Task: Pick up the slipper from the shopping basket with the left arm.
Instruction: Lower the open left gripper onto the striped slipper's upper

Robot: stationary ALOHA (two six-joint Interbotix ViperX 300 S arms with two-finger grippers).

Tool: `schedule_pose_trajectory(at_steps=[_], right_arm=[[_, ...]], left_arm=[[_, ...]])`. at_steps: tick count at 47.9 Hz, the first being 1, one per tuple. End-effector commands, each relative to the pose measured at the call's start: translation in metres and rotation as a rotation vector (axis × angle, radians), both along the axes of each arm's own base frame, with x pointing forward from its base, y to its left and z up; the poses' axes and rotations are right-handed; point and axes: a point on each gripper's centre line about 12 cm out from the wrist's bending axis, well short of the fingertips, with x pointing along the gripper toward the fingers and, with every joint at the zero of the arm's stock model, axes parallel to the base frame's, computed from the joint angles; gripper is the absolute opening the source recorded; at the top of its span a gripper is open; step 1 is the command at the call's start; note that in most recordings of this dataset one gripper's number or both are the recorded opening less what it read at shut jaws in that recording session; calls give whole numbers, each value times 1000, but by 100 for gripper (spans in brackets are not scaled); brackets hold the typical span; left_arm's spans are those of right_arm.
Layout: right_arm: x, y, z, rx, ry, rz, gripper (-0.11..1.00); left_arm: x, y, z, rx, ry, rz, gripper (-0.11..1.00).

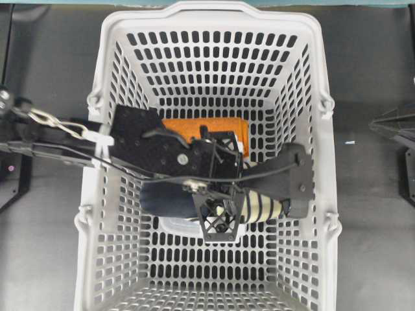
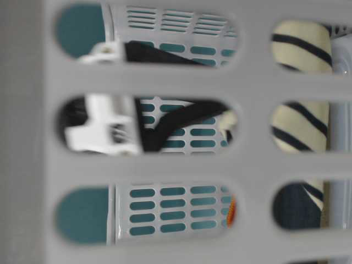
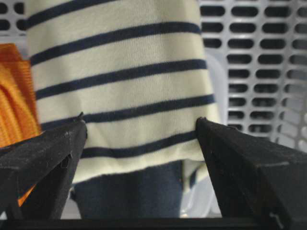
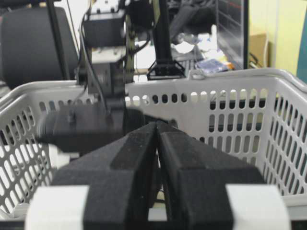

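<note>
Reaching into the shopping basket (image 1: pixel 110 71) from nine o'clock, the left gripper (image 3: pixel 144 143) has its jaws spread wide on either side of the slipper (image 3: pixel 120 81), whose striped toe points toward three o'clock. The slipper lies mid-floor, an orange cloth (image 1: pixel 194 127) at its twelve o'clock (partly hidden). The right gripper (image 4: pixel 157 139) sits outside the basket with jaws pressed together.

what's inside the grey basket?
Light-grey slotted plastic basket holds a striped cream-and-navy slipper and orange folded cloth, both partly covered by the left arm's open tool.

An orange folded cloth (image 1: pixel 220 129) lies on the perforated floor toward the far wall. A dark tabletop (image 1: pixel 373 214) shows at both sides. In the right wrist view, cluttered desks and a dark monitor (image 4: pixel 232 28) stand behind.
</note>
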Motion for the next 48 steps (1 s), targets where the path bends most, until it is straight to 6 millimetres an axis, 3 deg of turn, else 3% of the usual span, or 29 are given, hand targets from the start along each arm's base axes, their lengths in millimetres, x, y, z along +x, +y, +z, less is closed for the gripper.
schedule_pose_trajectory(at_steps=[1,21,26,34,38,48], right_arm=[[1,0,3,5,-8,1,-1],[1,0,-1,6,2,1,-1],[1,0,-2,8,3,1,-1],[1,0,-4,4,9,1,-1],[1,0,-4,6,9,1,-1],[1,0,-5,6,11,1,-1]], left_arm=[[0,0,-4,5,-4,-6,91],[-6,3,-25,4,1,-2,85],[-8,3,-25,5,4,-4,69],[-4,2,-9,1,-29,-5,24],[-2,1,3,-1,-51,-6,7],[-4,2,45,1,-42,-1,6]])
